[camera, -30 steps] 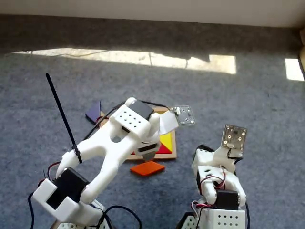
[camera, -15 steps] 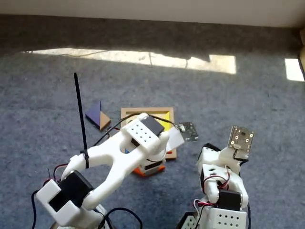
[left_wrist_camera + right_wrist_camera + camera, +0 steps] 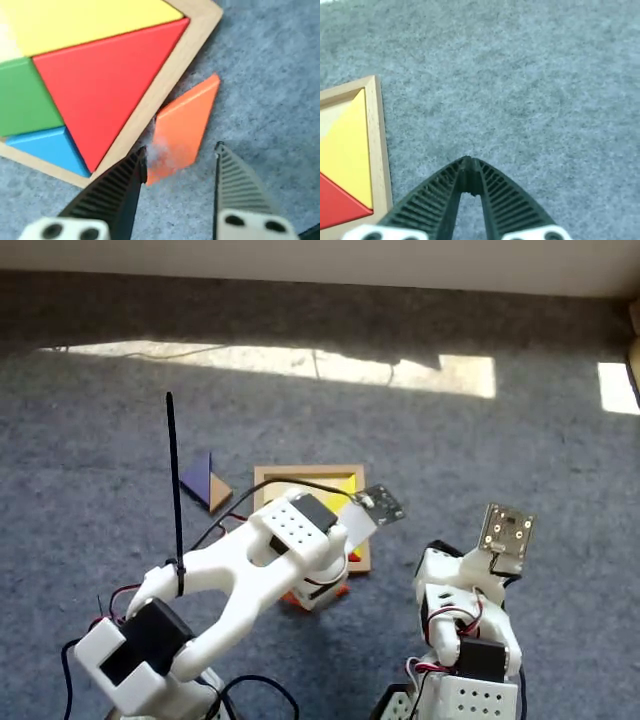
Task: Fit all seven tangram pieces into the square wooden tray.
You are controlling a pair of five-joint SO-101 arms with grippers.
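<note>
We see the left gripper (image 3: 180,148) with its jaws apart, straddling the nearer end of the orange parallelogram (image 3: 184,122). That piece lies on the grey carpet (image 3: 270,85), just beside the wooden tray (image 3: 187,47). Beyond the gripper, the tray holds red (image 3: 110,90), yellow (image 3: 90,20), green (image 3: 25,95) and blue (image 3: 50,145) pieces. The right gripper (image 3: 468,164), jaws together, hangs over carpet with the tray's corner off to its side.

No legible text, label, number or sign is seen on any surface in the three views of the scene.
</note>
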